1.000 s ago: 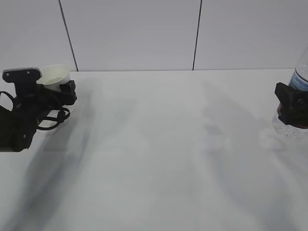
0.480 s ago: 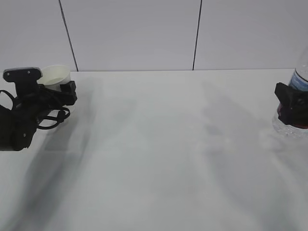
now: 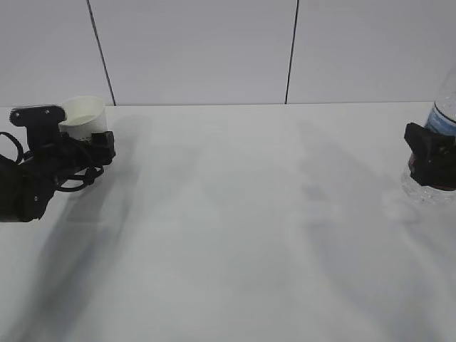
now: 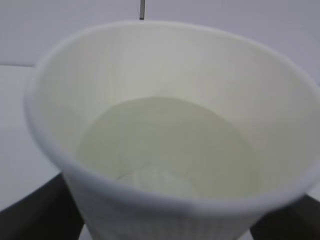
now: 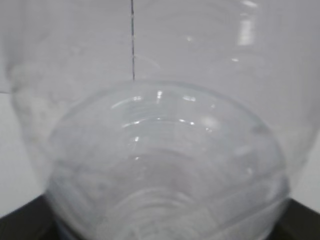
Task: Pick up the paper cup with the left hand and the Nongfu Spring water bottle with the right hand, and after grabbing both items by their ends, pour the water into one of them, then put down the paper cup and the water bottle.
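The white paper cup [image 3: 84, 114] stands upright at the far left, mouth up, between the black fingers of my left gripper [image 3: 89, 135]. The left wrist view looks down into its cream inside [image 4: 165, 140], and a dark finger [image 4: 35, 210] lies against each lower side of its wall. At the right edge, my right gripper [image 3: 431, 153] is shut round the lower body of the clear water bottle [image 3: 443, 107], whose top is cut off. The bottle's clear ribbed body [image 5: 165, 150] fills the right wrist view. I cannot make out any water for certain.
The white table [image 3: 242, 214] stretches between the two arms. A white panelled wall [image 3: 199, 50] with dark seams rises behind its far edge. Black cables loop off the left arm [image 3: 28, 185].
The left gripper has sunk slightly around the cup. The right gripper and bottle have barely shifted left.
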